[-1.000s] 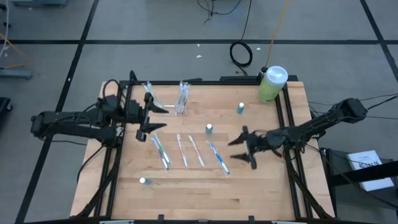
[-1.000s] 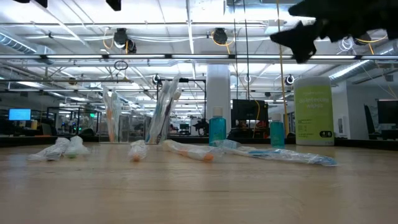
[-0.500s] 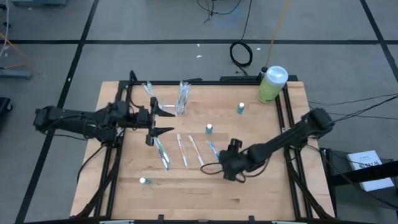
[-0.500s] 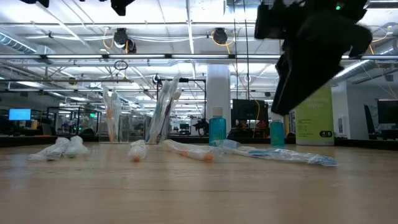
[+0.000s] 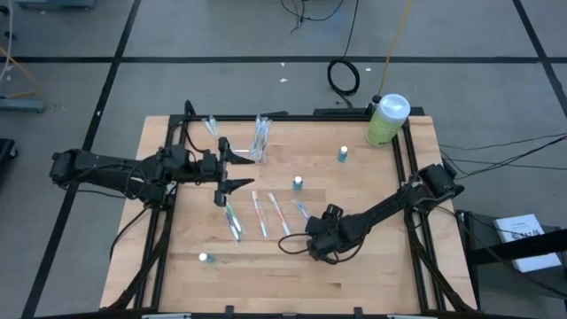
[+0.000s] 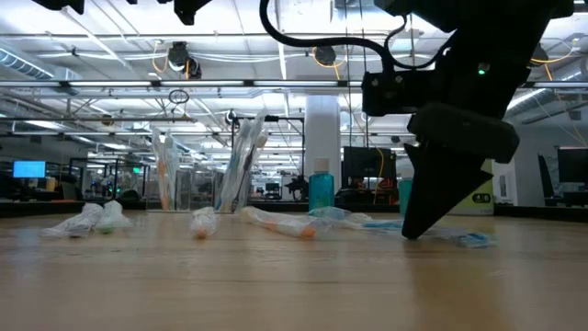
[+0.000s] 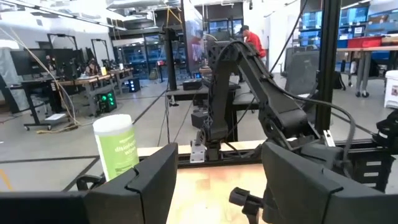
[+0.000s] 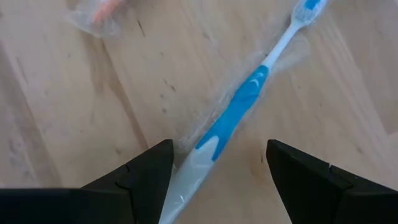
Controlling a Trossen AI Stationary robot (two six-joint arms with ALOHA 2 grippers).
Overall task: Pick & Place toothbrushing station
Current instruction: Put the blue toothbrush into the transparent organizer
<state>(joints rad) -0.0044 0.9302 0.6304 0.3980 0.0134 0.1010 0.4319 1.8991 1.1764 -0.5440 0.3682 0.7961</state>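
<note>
The toothbrushing station (image 5: 260,140), a clear holder with wrapped brushes standing in it, stands on its base at the table's far middle and also shows in the low view (image 6: 241,165). Several wrapped toothbrushes lie flat on the table's middle. My right gripper (image 5: 316,245) points down, open, over the near end of the blue toothbrush (image 5: 302,211). In the right wrist view its fingers (image 8: 144,177) stand on either side of the brush's handle (image 8: 233,115), and I see no touch. My left gripper (image 5: 234,170) is open and empty, hovering left of the station.
A large green bottle with a white cap (image 5: 386,120) stands at the far right corner. Small blue bottles stand on the table (image 5: 342,153) (image 5: 299,183) (image 5: 205,257). A second clear wrapped bundle (image 5: 213,129) stands at the far left. The near part of the table is bare wood.
My right gripper has swung from the table's right side toward its middle and near edge, tipped to point down, and dropped to just above the blue toothbrush's near end. My left gripper has edged a little toward the table's right.
</note>
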